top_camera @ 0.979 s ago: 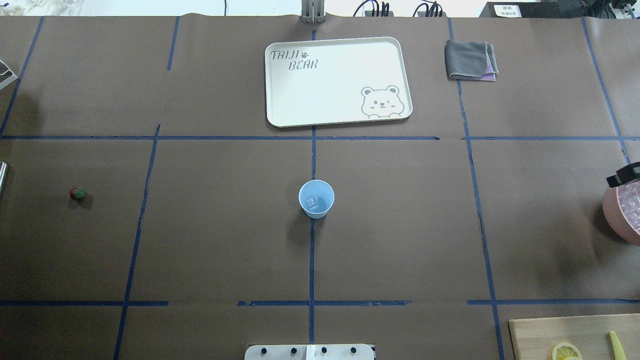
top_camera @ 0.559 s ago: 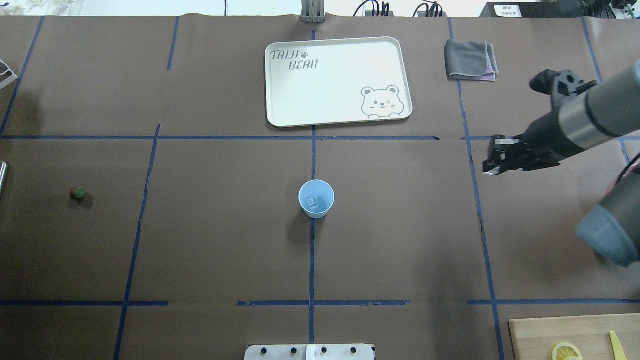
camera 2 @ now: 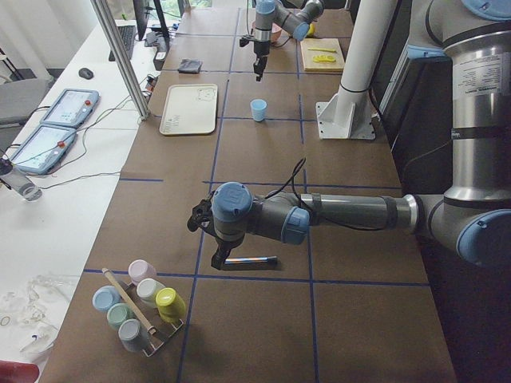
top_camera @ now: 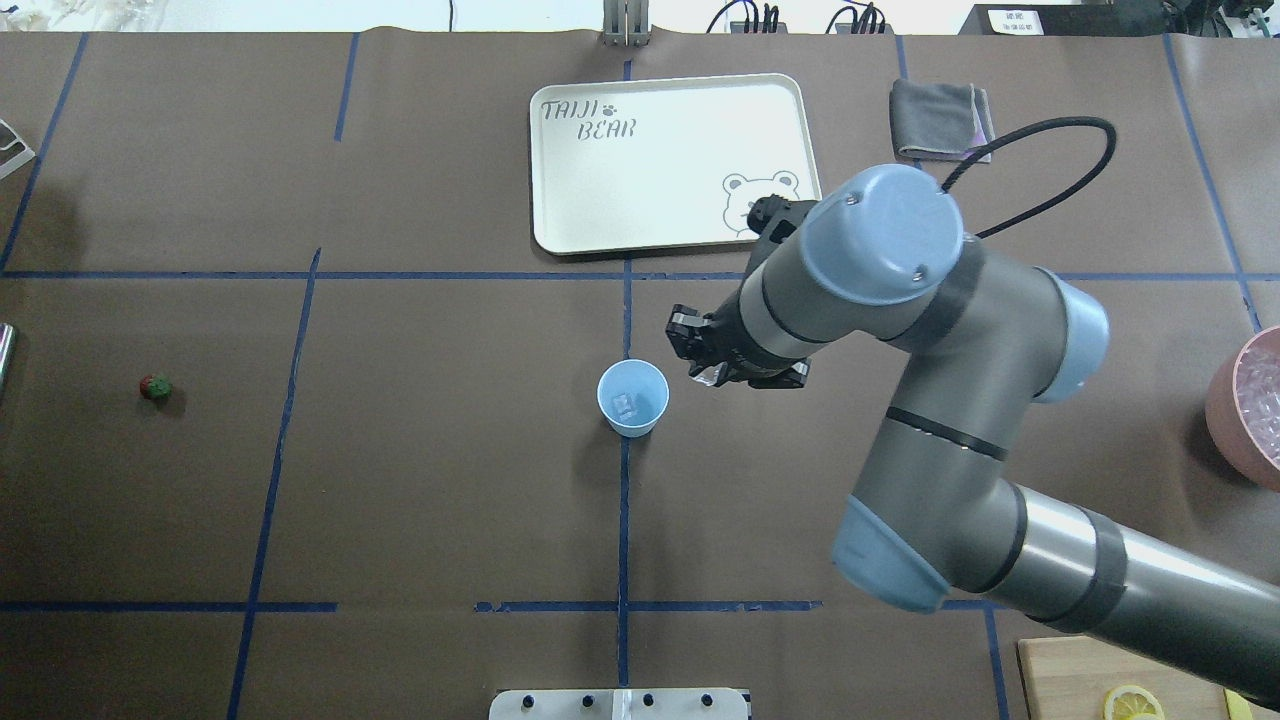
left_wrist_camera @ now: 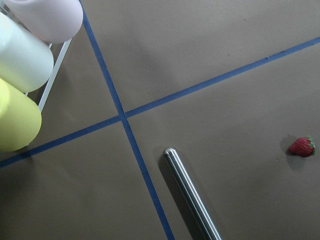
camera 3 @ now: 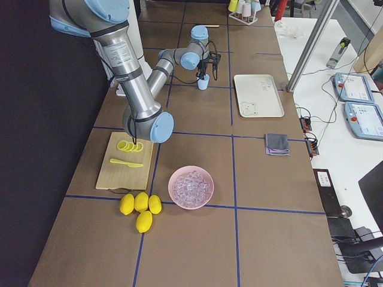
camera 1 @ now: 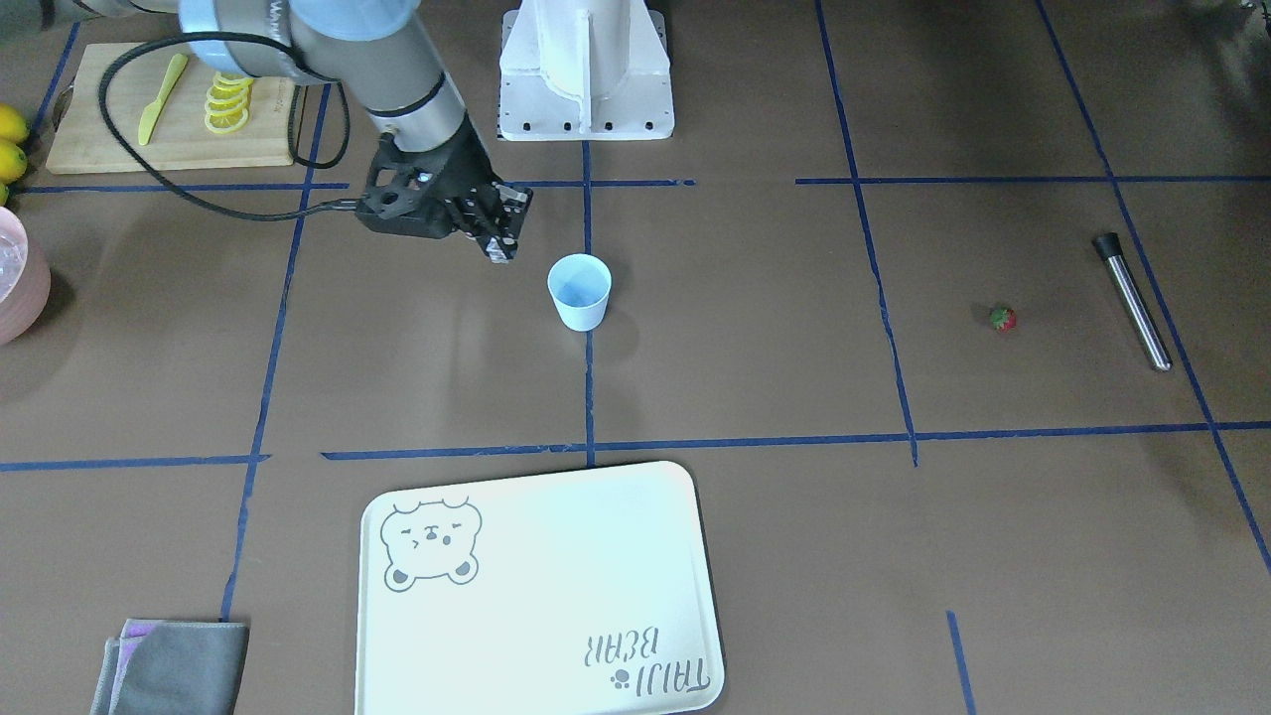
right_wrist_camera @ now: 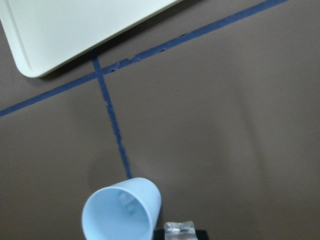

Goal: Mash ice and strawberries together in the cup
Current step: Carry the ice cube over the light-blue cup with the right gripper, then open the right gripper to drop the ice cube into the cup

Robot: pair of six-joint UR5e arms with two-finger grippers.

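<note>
My right hand (top_camera: 706, 366) is pinched narrow on an ice cube (right_wrist_camera: 179, 227). It hangs above the counter (top_camera: 450, 480) just beside the cup (top_camera: 652, 385), on the side away from my left arm. The cup stands upright, apart from my fingers, with another cube (top_camera: 624, 405) lying at its bottom. The strawberry (top_camera: 155, 386) lies well apart from this hand, far past the cup, on the bare counter near a steel rod (left_wrist_camera: 192, 195) under my left wrist. My left hand (camera 2: 217, 259) points down there; I cannot tell whether it is wide or narrow.
</note>
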